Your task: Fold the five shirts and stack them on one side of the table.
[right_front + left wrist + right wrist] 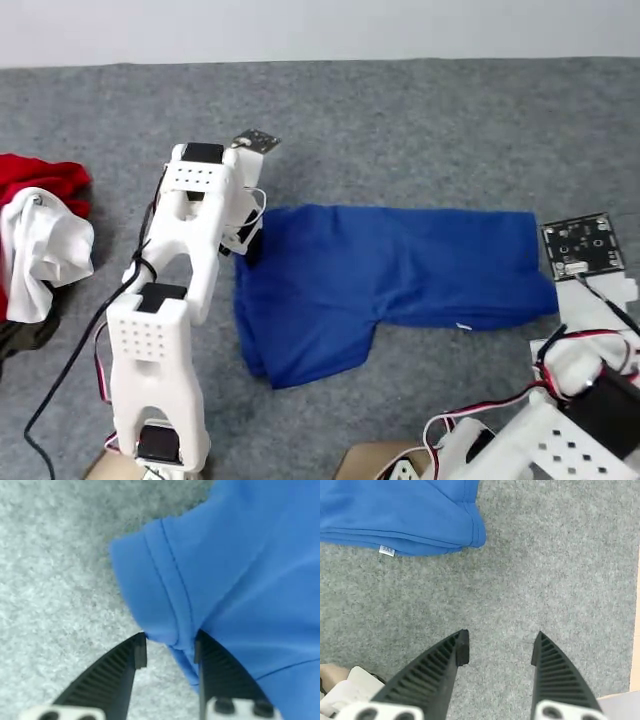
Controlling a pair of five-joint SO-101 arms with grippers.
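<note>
Left wrist view: hand [170,646] straddles blue shirt [240,565] edge.

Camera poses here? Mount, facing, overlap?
High view: fixed above the table, looking down on blue shirt, left arm, right arm, shirt pile.
Left wrist view: on left arm, looking down past left tool straddling the shirt's hem.
Right wrist view: on right arm, looking down past open right tool at the table.
Shared: all three show the blue shirt.

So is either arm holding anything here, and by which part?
Left gripper sits at the blue shirt's stitched hem corner; a firm hold cannot be told. Right gripper is open, holding nothing.
</note>
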